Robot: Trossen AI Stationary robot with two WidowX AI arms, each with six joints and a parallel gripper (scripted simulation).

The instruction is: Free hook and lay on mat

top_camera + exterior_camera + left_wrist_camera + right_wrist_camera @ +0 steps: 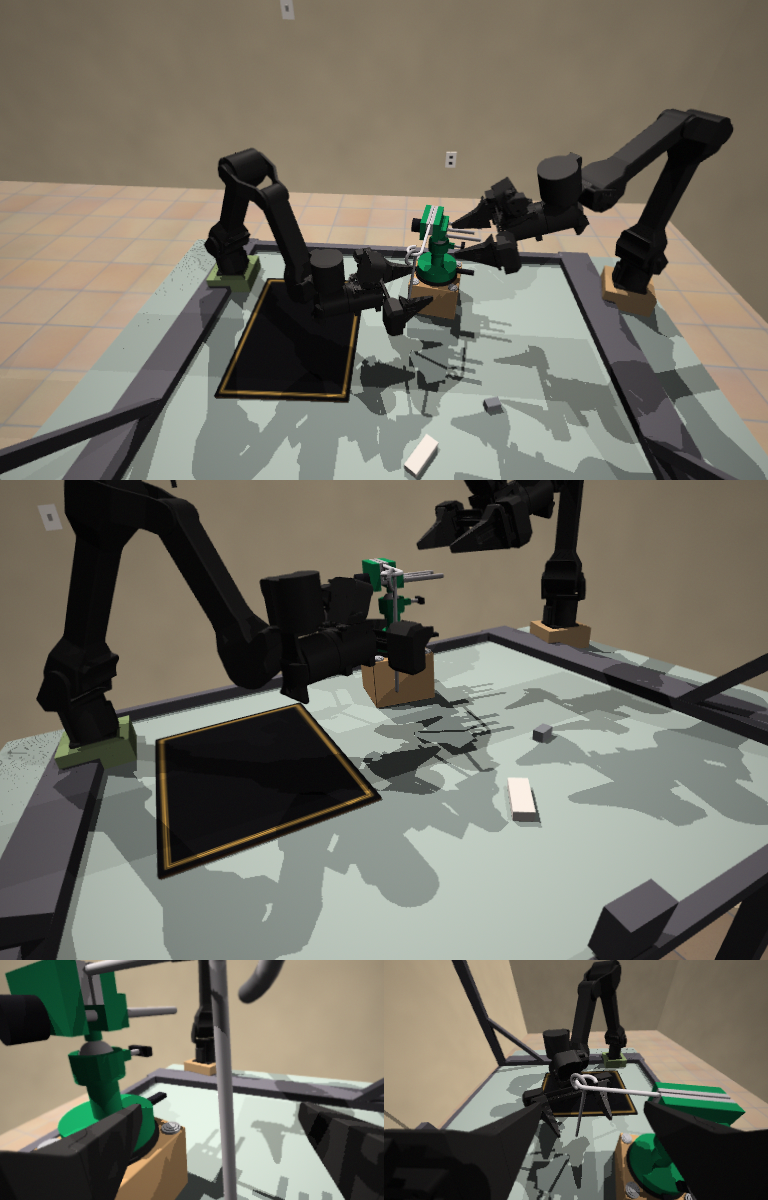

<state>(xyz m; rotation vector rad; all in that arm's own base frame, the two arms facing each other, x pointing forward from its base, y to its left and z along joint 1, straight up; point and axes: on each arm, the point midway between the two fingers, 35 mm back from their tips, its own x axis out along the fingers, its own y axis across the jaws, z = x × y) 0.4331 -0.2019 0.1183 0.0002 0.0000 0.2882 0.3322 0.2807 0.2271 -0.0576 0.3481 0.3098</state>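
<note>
A green vise (436, 249) on a tan block (433, 298) clamps one grey hook (619, 1091) level. The free hook (222, 1085) (415, 251) (396, 672) hangs by its bend from the clamped hook's loop, its shaft pointing straight down beside the block. My left gripper (420, 284) is open, with one finger on each side of the hanging shaft, not touching it. My right gripper (470, 237) is open and empty, in the air by the vise jaws on the far side (594, 1107). The black mat (288, 345) with a gold border lies flat under the left arm.
A white block (421, 455) and a small grey cube (492, 404) lie on the table near the front. Dark frame rails run around the table edges. A dark block (631, 918) sits on the front rail.
</note>
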